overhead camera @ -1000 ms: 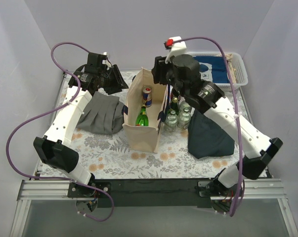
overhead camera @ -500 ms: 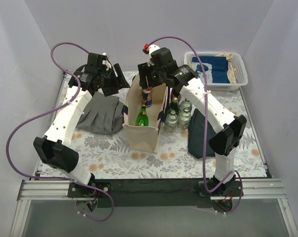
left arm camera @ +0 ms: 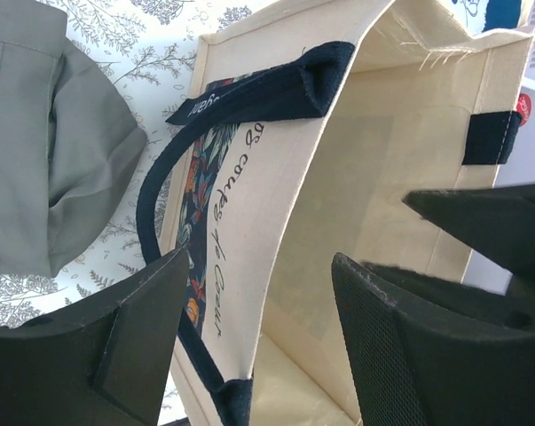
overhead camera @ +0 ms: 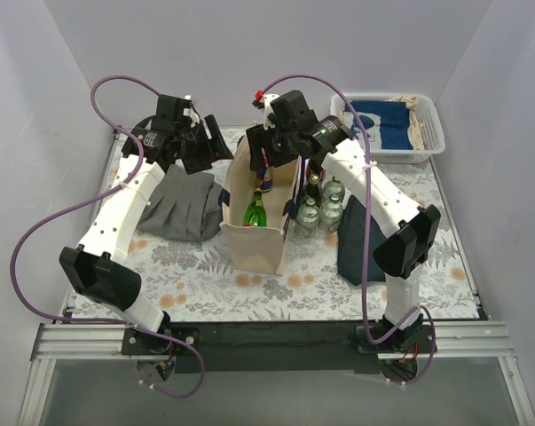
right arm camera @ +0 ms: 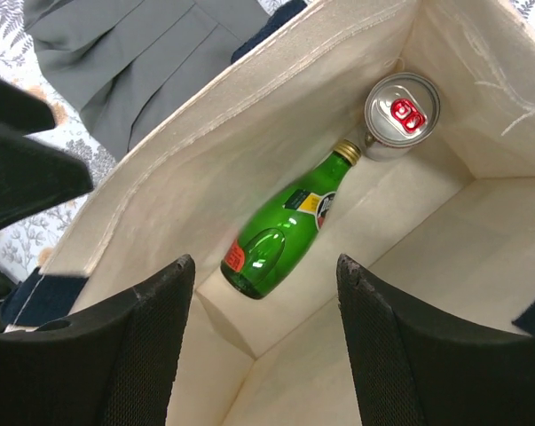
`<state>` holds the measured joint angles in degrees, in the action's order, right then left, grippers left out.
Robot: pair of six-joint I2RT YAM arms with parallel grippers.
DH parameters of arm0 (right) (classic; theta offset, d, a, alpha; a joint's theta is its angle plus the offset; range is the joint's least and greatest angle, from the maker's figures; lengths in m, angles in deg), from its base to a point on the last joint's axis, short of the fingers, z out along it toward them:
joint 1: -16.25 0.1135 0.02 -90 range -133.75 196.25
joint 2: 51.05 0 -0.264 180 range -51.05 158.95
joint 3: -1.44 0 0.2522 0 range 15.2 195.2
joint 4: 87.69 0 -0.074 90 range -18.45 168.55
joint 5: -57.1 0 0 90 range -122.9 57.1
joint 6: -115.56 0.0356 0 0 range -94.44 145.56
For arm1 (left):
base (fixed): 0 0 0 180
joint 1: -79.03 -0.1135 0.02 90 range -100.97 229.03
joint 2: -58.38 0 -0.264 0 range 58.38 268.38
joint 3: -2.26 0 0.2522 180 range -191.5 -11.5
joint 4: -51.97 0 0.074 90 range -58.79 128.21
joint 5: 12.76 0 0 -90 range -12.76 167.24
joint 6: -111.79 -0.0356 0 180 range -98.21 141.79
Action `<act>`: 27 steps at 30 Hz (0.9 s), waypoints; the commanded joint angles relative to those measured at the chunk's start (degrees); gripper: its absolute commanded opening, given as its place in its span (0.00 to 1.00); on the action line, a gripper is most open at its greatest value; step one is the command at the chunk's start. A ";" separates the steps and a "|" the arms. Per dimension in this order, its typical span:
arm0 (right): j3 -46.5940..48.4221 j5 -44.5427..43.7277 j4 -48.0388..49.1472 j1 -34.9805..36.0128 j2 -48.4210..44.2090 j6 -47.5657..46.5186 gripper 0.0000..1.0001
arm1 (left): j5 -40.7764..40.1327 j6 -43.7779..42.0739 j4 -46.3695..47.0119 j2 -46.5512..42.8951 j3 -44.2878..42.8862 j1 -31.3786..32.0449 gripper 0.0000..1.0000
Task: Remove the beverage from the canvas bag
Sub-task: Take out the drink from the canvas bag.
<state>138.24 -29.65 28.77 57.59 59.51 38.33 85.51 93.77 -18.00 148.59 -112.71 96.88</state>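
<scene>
The cream canvas bag [overhead camera: 254, 238] with navy handles stands open at the table's middle. Inside it a green glass bottle [right arm camera: 285, 232] lies on its side, also seen from above [overhead camera: 255, 211], and a red-and-silver can [right arm camera: 401, 114] stands upright at the far end [overhead camera: 264, 175]. My right gripper [right arm camera: 265, 266] is open and empty, above the bag's mouth and looking down into it [overhead camera: 267, 153]. My left gripper [left arm camera: 260, 266] is open, its jaws in the air to the left of the bag's left wall near a navy handle [left arm camera: 249, 93], at the bag's far-left corner [overhead camera: 214, 149].
A grey folded cloth [overhead camera: 183, 209] lies left of the bag. Several glass bottles [overhead camera: 320, 209] stand against the bag's right side, with a dark navy cloth bag [overhead camera: 373, 240] beyond them. A white plastic basket [overhead camera: 432, 120] holding blue cloth sits at the back right.
My right arm has swung left from beside the bottles to above the bag's far end, and its gripper now points down into the bag. The left arm has hardly moved.
</scene>
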 commanded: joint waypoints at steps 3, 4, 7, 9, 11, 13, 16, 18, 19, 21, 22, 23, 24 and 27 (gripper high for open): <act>5.01 0.10 -0.58 -0.30 5.71 -1.96 0.71 | 1.22 -1.85 -1.71 -0.57 -4.78 -0.18 0.64; 5.27 -0.08 -0.58 -0.38 7.02 -1.96 0.72 | 0.96 -2.02 -1.80 0.04 -5.05 -0.18 0.64; 6.07 -1.30 -0.41 -0.82 8.79 -1.61 0.72 | -0.01 -3.08 -2.77 1.10 -6.10 -0.18 0.64; 6.15 -2.80 -0.15 -1.09 9.23 -1.79 0.72 | -1.15 -3.61 -3.38 1.45 -6.72 -0.18 0.64; 6.24 -4.46 -0.06 -1.44 10.02 -2.14 0.72 | -1.33 -4.04 -4.08 2.50 -7.60 -0.18 0.64; 6.86 -3.60 0.03 -2.49 11.16 -1.97 0.72 | -1.07 -4.92 -3.91 2.77 -7.78 -0.18 0.64; 6.86 -3.69 0.82 -3.02 11.86 -0.82 0.73 | -1.76 -5.28 -3.91 3.39 -7.60 -0.27 0.64; 6.77 -4.04 1.87 -3.11 12.22 -1.00 0.73 | -2.55 -5.63 -4.00 4.35 -8.21 -0.27 0.64; 7.29 -4.04 2.05 -3.20 13.00 -1.17 0.73 | -2.39 -5.80 -4.00 4.62 -9.26 -0.53 0.64; 8.08 -3.60 2.40 -3.46 13.97 -1.44 0.73 | -2.03 -6.24 -3.56 5.49 -10.14 -0.71 0.64; 8.52 -3.60 2.58 -3.55 14.67 -1.70 0.73 | -1.86 -6.68 -3.39 5.67 -10.50 -0.71 0.64; 8.70 -2.12 2.84 -3.64 15.12 -2.14 0.73 | -1.86 -6.77 -3.04 5.76 -10.59 -0.71 0.64; 8.97 -1.84 3.28 -3.81 15.38 -2.31 0.73 | -1.94 -6.86 -3.03 5.94 -10.59 -0.79 0.64; 8.62 -1.14 4.77 -3.90 16.08 -2.93 0.74 | -2.30 -6.95 -2.68 5.85 -10.24 -1.32 0.63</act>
<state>144.84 -32.30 30.52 53.81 74.31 36.96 83.83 88.24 -20.82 155.11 -121.10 96.40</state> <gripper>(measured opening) 0.734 0.639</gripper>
